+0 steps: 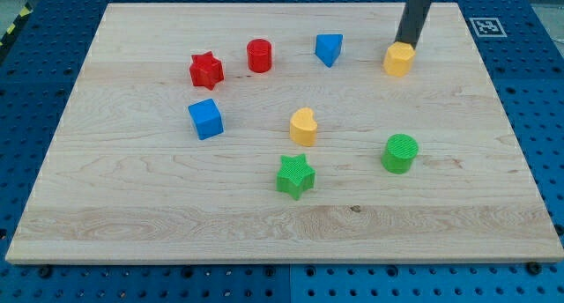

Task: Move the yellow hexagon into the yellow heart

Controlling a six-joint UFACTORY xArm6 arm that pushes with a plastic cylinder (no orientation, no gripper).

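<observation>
The yellow hexagon sits on the wooden board at the view's upper right. My tip touches the hexagon's top right side; the dark rod rises from there out of the view's top. The yellow heart stands near the board's middle, well down and to the left of the hexagon.
A blue triangle, a red cylinder and a red star line the upper part. A blue cube is left of the heart. A green star and a green cylinder lie lower down.
</observation>
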